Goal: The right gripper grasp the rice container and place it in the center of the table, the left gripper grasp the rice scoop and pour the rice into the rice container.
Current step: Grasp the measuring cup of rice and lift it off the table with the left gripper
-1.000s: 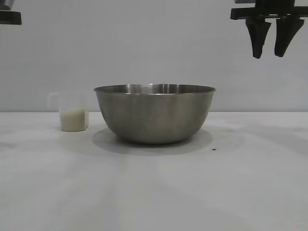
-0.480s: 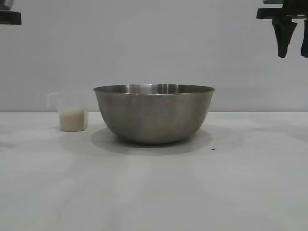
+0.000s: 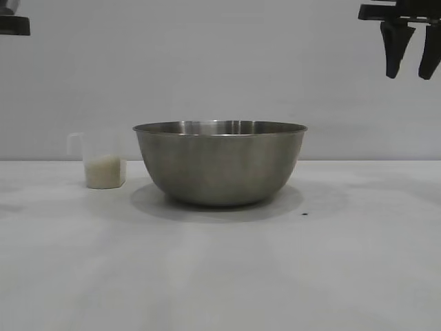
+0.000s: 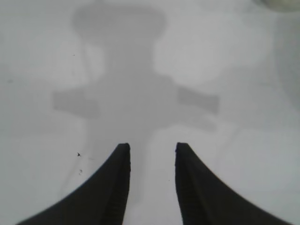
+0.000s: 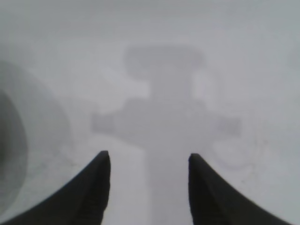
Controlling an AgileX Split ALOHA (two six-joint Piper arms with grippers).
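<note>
The rice container point(image 3: 220, 165), a large steel bowl, stands on the white table point(image 3: 220, 276) at its middle. To its left stands the rice scoop point(image 3: 103, 160), a small clear cup, upright with its handle pointing left. The rice point(image 3: 105, 172) fills its lower half. My right gripper point(image 3: 408, 76) hangs high above the table, right of the bowl, open and empty. In the right wrist view its fingertips point(image 5: 149, 154) frame bare table. Only the left gripper's black mount point(image 3: 14, 25) shows at the upper left; in the left wrist view the left gripper point(image 4: 151, 146) is open over bare table.
A tiny dark speck point(image 3: 304, 214) lies on the table just right of the bowl. A plain light wall stands behind the table. A blurred grey curve point(image 5: 11, 150) shows at one edge of the right wrist view.
The right gripper has risen and moved to the right, away from the bowl, then drifted slightly back left. Bowl, scoop and left arm have not moved.
</note>
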